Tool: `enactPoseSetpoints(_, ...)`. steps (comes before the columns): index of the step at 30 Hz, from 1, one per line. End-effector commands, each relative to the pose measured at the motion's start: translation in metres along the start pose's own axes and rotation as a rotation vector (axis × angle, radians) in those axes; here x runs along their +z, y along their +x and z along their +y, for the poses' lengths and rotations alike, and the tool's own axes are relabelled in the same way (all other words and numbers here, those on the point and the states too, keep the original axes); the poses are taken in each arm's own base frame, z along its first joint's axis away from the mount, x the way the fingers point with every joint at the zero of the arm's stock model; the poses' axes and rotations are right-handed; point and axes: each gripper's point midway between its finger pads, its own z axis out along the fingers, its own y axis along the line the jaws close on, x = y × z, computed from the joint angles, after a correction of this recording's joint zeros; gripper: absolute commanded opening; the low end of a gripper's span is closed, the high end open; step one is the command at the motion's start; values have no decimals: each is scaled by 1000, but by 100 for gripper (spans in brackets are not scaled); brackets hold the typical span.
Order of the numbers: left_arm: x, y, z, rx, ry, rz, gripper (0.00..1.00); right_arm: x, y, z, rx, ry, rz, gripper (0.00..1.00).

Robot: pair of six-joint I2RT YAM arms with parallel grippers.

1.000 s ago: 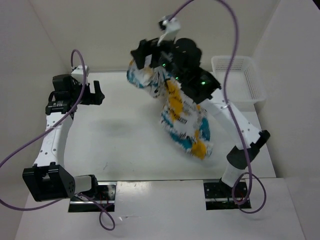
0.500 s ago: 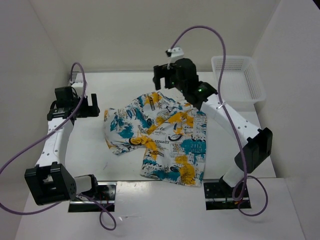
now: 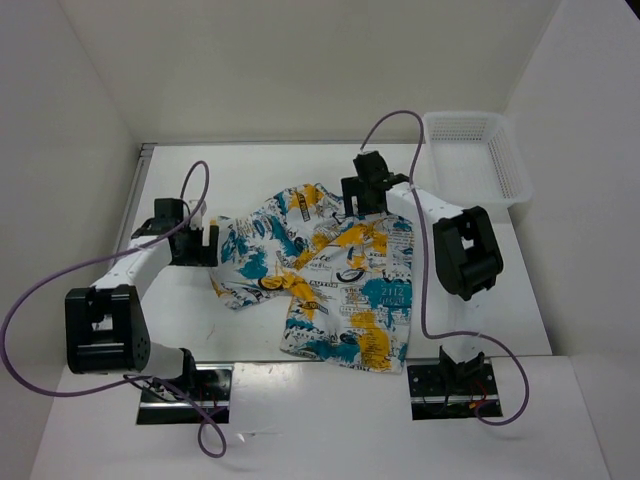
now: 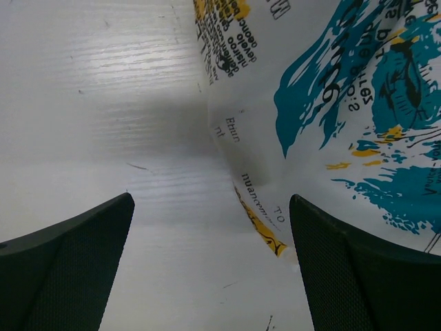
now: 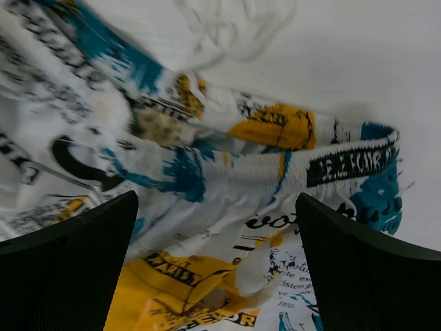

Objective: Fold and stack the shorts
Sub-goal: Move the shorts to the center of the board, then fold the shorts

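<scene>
The basket (image 3: 475, 155) stands at the far right corner of the table (image 3: 250, 180), well apart from the shorts (image 3: 325, 275), with all of its white mesh floor in sight

The shorts lie spread but rumpled on the middle of the table, one leg pointing to the near edge, the other crumpled toward the left

The left gripper (image 3: 200, 243) sits low at the shorts' left edge, jaws spread wide. In the left wrist view the fabric's edge (image 4: 344, 103) runs between the fingers (image 4: 62, 269), and nothing is pinched

The right gripper (image 3: 362, 200) hangs over the far edge of the shorts, jaws also spread wide. The right wrist view shows the gathered waistband (image 5: 296, 172) below and between its fingers (image 5: 365, 276), not gripped

A second ago the shorts hung bunched in the air from the right gripper. Half a second ago they already lay on the table as they lie now. Since then the right arm has folded down and its gripper has come nearer the waistband, while the left gripper has moved in from the left to the shorts' edge
</scene>
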Motion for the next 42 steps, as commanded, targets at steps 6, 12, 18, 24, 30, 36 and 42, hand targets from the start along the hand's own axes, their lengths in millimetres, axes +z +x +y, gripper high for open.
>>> enactPoseSetpoints(6, 28, 15, -20, 65, 31, 49, 90, 15, 47, -63, 103, 187, 125, 100)
enactPoseSetpoints(12, 31, -2, -52, 100, 159, 32, 41, 28, 60, -73, 129, 183, 172, 91)
enactPoseSetpoints(18, 50, -40, -52, 113, 142, -11, 0, 11, 69, -64, 155, 117, 185, 18)
enactPoseSetpoints(24, 97, -82, -34, 112, 35, 14, 0, -12, 88, -52, 219, 42, 208, 6)
enactPoseSetpoints(30, 105, -167, -31, 109, 25, -155, 0, -48, 84, -29, 322, -82, 167, 4)
enactPoseSetpoints(36, 105, -234, -9, 84, -36, -263, 0, -98, 76, 64, 213, -395, 170, 55)
enactPoseSetpoints(42, 58, -226, -13, 73, 49, -271, 21, -121, -65, 36, 159, -262, -272, 91)
